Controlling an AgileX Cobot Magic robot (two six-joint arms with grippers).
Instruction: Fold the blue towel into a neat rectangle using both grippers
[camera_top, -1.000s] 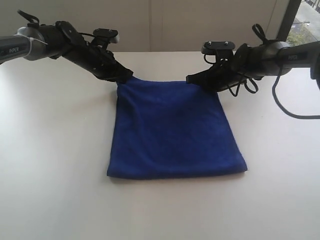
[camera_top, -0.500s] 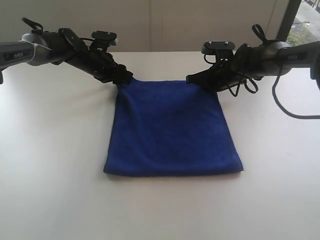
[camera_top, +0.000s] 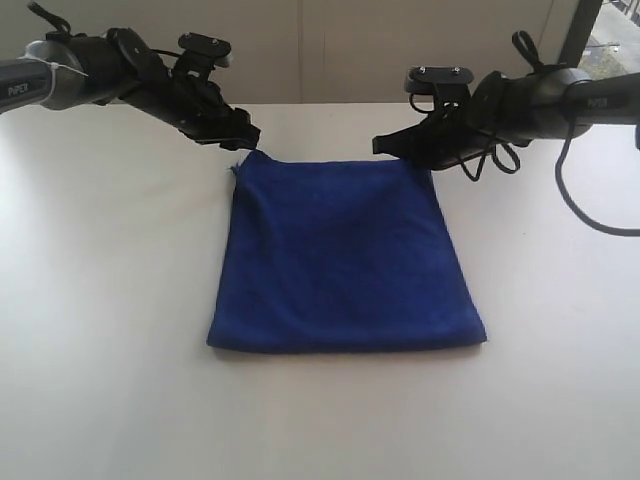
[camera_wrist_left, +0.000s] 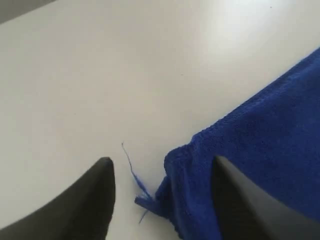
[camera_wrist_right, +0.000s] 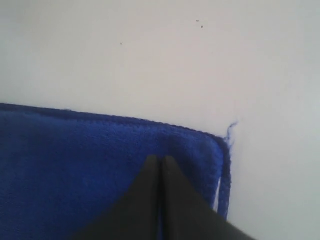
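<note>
The blue towel (camera_top: 345, 250) lies flat on the white table (camera_top: 110, 300), folded into a near-square shape. My left gripper (camera_top: 243, 140) hovers just above the towel's far left corner (camera_wrist_left: 175, 160), open, its fingers (camera_wrist_left: 95, 200) standing either side of that frayed corner without gripping it. My right gripper (camera_top: 385, 146) hangs a little above the far right corner (camera_wrist_right: 217, 150) with its fingers (camera_wrist_right: 150, 190) pressed together and no cloth between them. A white strip shows at that corner's edge (camera_wrist_right: 218, 192).
The white table runs wide on all sides of the towel. A wall stands behind the far edge and a window (camera_top: 610, 40) is at the far right. Black cables (camera_top: 585, 215) loop off the right arm.
Both grippers have let go of the towel's far corners and risen slightly. The far edge, already down before, still lies on the table. The left jaws have opened.
</note>
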